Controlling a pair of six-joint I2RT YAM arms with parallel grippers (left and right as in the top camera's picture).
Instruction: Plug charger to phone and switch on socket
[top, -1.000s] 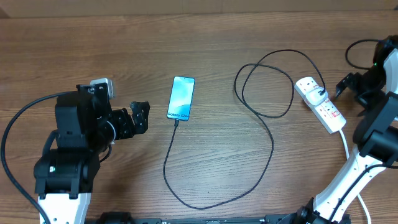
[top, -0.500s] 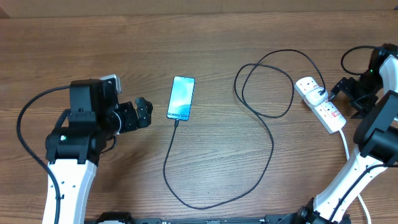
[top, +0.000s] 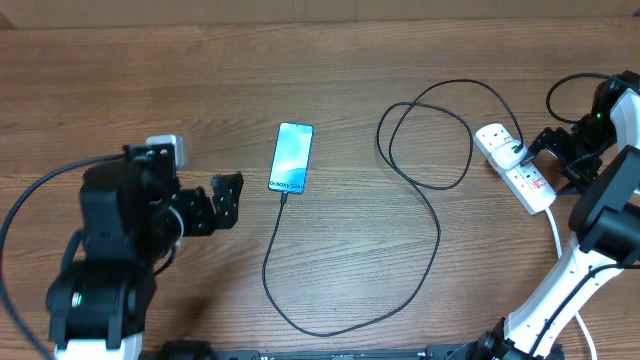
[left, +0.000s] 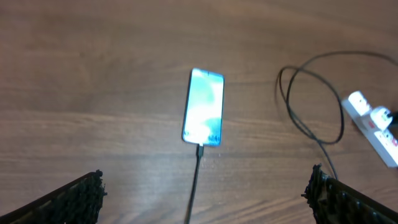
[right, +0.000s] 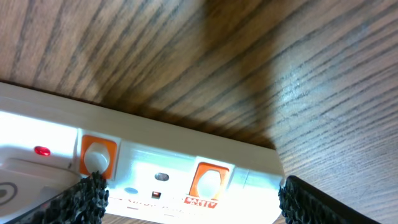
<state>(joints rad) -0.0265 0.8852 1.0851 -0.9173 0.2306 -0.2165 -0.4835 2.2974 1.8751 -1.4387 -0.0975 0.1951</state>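
The phone (top: 291, 157) lies screen-up and lit at the table's middle, also in the left wrist view (left: 204, 107). The thin black charger cable (top: 436, 235) runs from its near end, loops, and ends at the white socket strip (top: 514, 167) on the right. My left gripper (top: 226, 197) is open and empty, left of the phone; its fingers (left: 205, 199) frame the cable (left: 194, 186). My right gripper (top: 545, 150) is open, right over the strip; in the right wrist view its fingers (right: 189, 196) straddle the strip (right: 161, 165) with orange-framed switches and a lit red lamp.
A thick white cord (top: 557, 232) leaves the strip toward the front right. A small white-grey block (top: 168, 147) is part of my left arm. Bare wooden table (top: 350, 50) lies around the phone.
My left gripper has barely moved and is still left of the phone. My right gripper has edged left over the strip.
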